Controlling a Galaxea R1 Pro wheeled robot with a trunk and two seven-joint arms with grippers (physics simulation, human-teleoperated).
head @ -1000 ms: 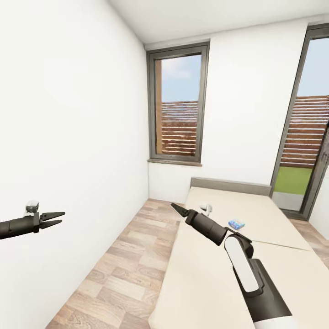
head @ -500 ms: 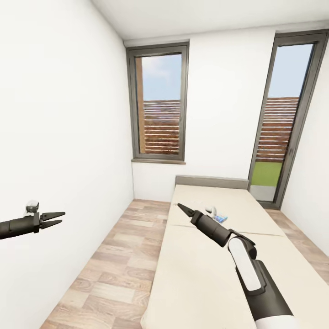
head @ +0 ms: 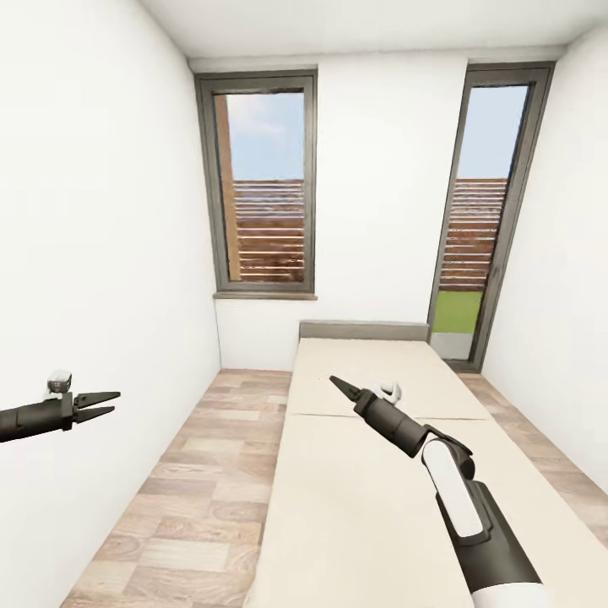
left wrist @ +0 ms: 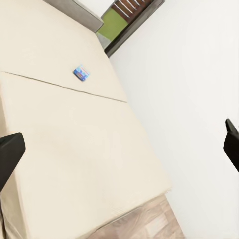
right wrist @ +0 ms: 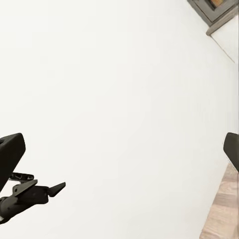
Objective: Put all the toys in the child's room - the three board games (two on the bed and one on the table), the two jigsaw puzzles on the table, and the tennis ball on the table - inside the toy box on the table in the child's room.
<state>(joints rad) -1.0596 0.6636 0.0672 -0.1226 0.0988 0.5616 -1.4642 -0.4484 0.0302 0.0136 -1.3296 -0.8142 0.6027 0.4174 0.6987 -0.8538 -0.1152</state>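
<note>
Presumably both empty grippers, left (head: 108, 404) and right (head: 336, 385), are being carried parted, only the right one above the bed (head: 363, 473), for reaching the small blue board game (left wrist: 81, 73) lying mid-mattress

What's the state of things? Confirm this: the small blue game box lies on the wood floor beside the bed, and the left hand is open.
Not quite. The blue game box lies on top of the bed, not on the floor. The left wrist view shows it resting on the beige mattress. The left hand is open, as you said.
</note>
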